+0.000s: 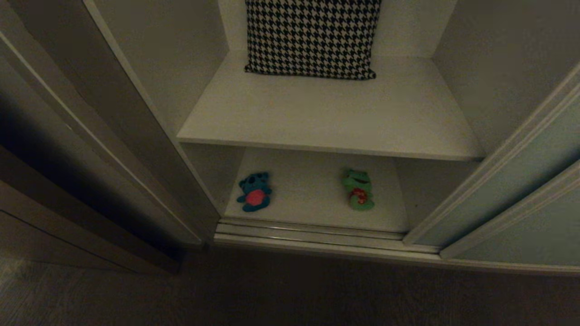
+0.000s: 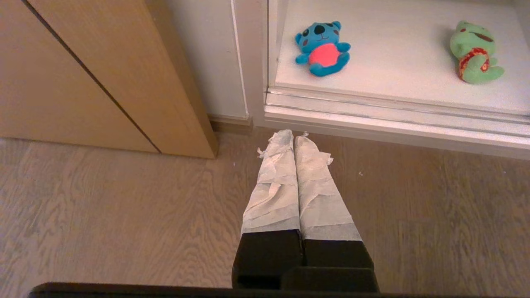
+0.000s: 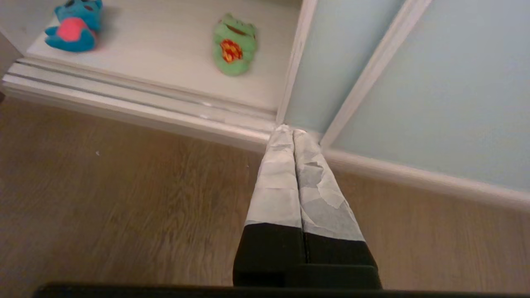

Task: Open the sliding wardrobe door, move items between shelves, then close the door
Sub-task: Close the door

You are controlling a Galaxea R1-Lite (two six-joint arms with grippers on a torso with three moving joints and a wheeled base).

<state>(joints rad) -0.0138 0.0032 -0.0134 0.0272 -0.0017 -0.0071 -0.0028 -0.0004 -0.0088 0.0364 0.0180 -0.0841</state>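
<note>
Your two toys lie on the bottom shelf (image 1: 312, 203), well apart: the blue bear (image 1: 254, 192) toward the left wall, the green frog (image 1: 359, 189) toward the right, both on their backs near the front edge. They look like small plush things, so expect them to be light, soft and squashy, with no risk of breaking and little risk of slipping. Pinch the bear across its red belly or the frog across its body; a limb would probably just stretch and let the toy swing.

Above them sits the upper shelf (image 1: 331, 117), mostly bare, with a checked cushion (image 1: 312, 38) leaning at the back. Its front edge overhangs the toys, so you have to reach in low and come back out before lifting, or you are likely to knock the board.

The door (image 1: 516, 190) stands slid aside at the right, leaving the opening clear, and the frog lies fairly near its frame. The floor track (image 1: 312, 235) forms a low lip in front of the bottom shelf. Brown wooden panelling (image 2: 95, 74) stands to the left.

Your left gripper (image 2: 293, 134) and right gripper (image 3: 292, 131) both hang low over the wood floor (image 2: 124, 215) in front of the wardrobe, fingers pressed together, holding nothing.
</note>
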